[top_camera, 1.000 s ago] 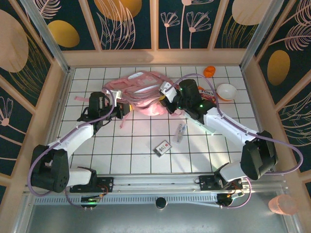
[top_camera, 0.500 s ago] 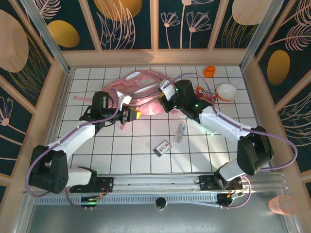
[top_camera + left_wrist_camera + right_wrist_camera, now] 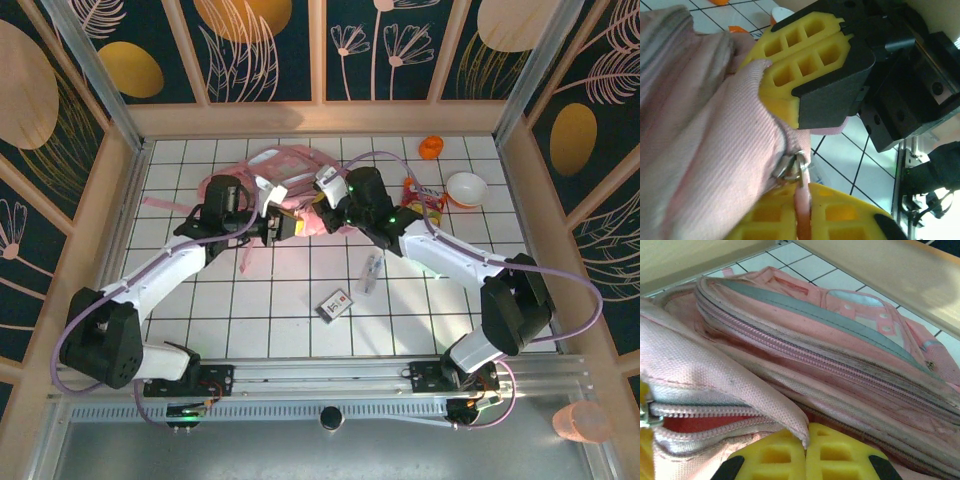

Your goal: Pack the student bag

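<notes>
The student bag (image 3: 262, 180), pink and crumpled, lies at the back middle of the tiled table. In the top view my left gripper (image 3: 283, 229) and my right gripper (image 3: 318, 212) meet at its near edge, almost touching. The left wrist view has my left gripper (image 3: 802, 196) shut on the pink zip pull (image 3: 803, 212), with the metal slider (image 3: 792, 167) just above the fingertips. The right gripper's yellow fingers (image 3: 790, 65) pinch bag cloth close by. Seen from the right wrist, my right gripper (image 3: 806, 437) is shut on the bag's (image 3: 815, 340) fabric edge beside a partly open zip (image 3: 705, 412).
A white bowl (image 3: 466, 187), an orange piece (image 3: 430, 147) and a red packet (image 3: 422, 195) lie at the back right. A small clear item (image 3: 370, 272) and a card box (image 3: 335, 303) rest on the tiles nearer the arms. A loose pink strap (image 3: 160, 203) trails left.
Both grippers have moved closer together at the bag's near edge: the left one rightward, the right one leftward. The bag has bunched up and shifted a little left.
</notes>
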